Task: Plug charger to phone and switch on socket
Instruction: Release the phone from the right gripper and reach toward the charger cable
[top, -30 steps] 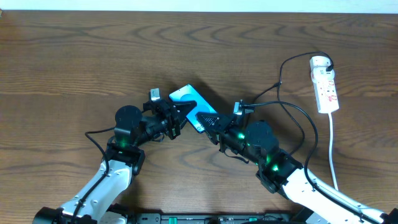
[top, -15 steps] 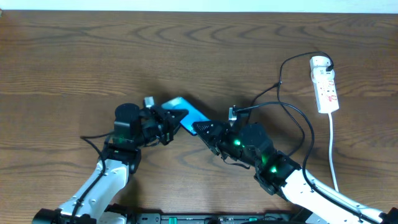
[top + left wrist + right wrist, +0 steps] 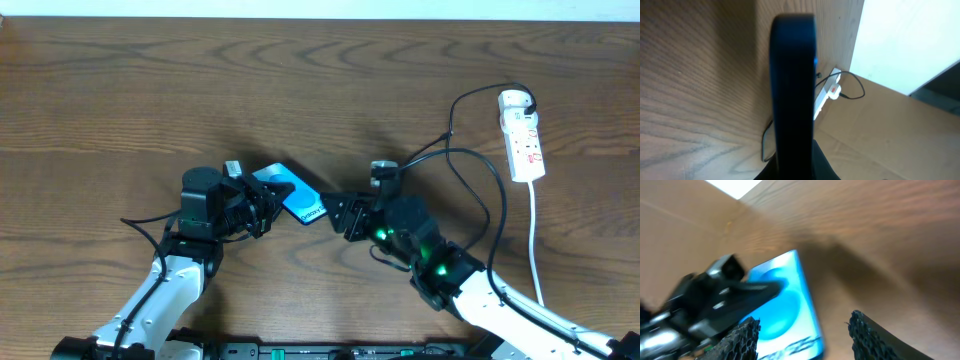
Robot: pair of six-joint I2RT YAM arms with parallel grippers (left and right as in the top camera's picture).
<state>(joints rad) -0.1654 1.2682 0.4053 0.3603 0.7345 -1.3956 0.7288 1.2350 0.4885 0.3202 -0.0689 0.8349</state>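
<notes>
The phone [image 3: 292, 192], with its bright cyan screen, is tilted up off the table, and my left gripper [image 3: 262, 200] is shut on its left end. In the left wrist view the phone [image 3: 792, 90] shows edge-on as a dark slab between the jaws. My right gripper [image 3: 335, 212] is open just right of the phone's lower end. In the right wrist view its fingers [image 3: 740, 340] stand wide apart with the screen [image 3: 785, 315] ahead. The charger [image 3: 452, 115] runs from the socket [image 3: 523, 135] at the far right toward my right arm; its tip is hidden.
A white cord [image 3: 535, 240] drops from the socket to the table's front edge. A second black cable [image 3: 493, 195] loops over my right arm. The socket [image 3: 827, 92] also shows far off in the left wrist view.
My right gripper has opened. My left gripper has carried the phone left and a little nearer the front edge.
</notes>
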